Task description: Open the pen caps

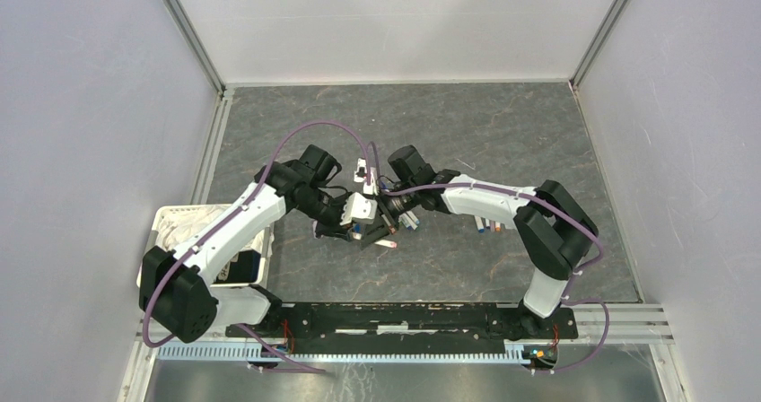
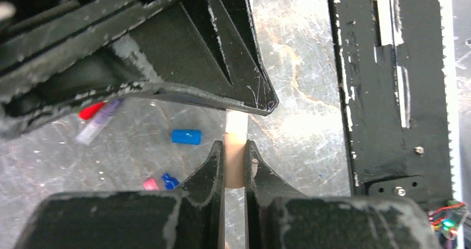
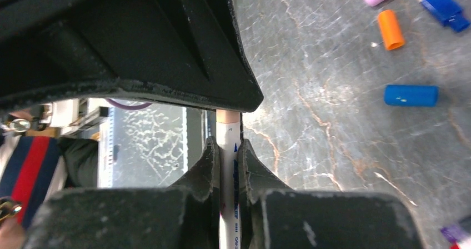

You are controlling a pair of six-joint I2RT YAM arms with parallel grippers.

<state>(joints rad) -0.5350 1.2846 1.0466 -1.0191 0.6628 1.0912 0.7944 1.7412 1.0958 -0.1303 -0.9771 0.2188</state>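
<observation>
**One pen between two grippers, and the pull could slip**

Both arms meet over the middle of the grey marbled table top, sharing one slim white plastic marker pen held off the surface. The right gripper has its jaws narrowed onto the white barrel, which carries a line of blue print. The left gripper is pinched tight on the pale peach plastic cap at the pen's far end. The cap looks seated, with no gap showing where peach meets white.

The risk, as I see it, is in the pull. Both holds are thin pinches on smooth round plastic. If the arms draw apart off the pen's axis, the barrel could slide through the right fingers, or the cap could twist out of the left ones. Either way the cap would stay on or the pen would drop. A sudden release could also flick the cap away among the loose ones below, such as the stubby blue plastic cap and the orange plastic cap.
</observation>
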